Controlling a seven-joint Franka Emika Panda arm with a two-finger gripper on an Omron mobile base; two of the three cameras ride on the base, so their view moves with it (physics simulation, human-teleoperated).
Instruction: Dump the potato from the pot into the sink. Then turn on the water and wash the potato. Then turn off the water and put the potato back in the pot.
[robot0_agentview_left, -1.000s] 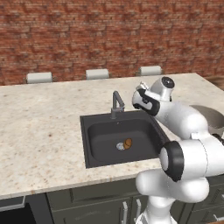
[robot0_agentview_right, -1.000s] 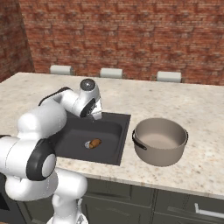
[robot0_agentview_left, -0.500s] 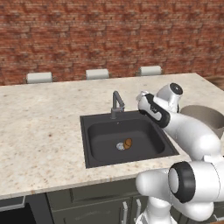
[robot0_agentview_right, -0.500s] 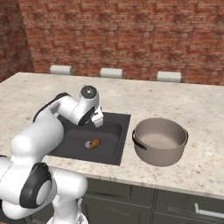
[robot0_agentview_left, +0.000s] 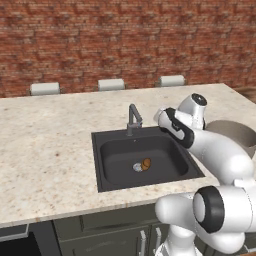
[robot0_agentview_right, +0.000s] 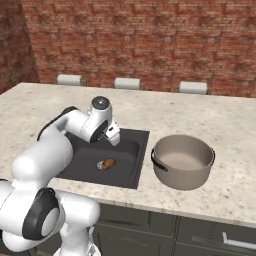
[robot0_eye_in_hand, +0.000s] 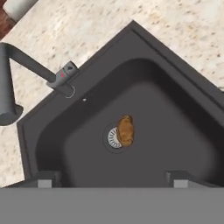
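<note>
Over the sink (robot0_agentview_left: 100, 165) the gripper (robot0_eye_in_hand: 113, 178) hangs empty, fingers (robot0_eye_in_hand: 46, 180) spread wide apart. Potato (robot0_eye_in_hand: 126, 130) lies on the basin floor, touching the drain (robot0_eye_in_hand: 113, 138) and overlapping its edge. Faucet (robot0_agentview_left: 133, 118) stands at the sink's back rim. Pot (robot0_agentview_right: 183, 161) sits on the counter (robot0_agentview_left: 45, 145) just beside the sink.

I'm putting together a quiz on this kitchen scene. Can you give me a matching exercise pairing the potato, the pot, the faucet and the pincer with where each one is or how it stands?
Things:
1. potato
2. pot
3. faucet
4. pincer

Places or states:
A. on the counter beside the sink, nothing in it
B. open, above the basin
C. lying partly over the drain
D. at the sink's back rim

Pairs: 1-C, 2-A, 3-D, 4-B
</note>
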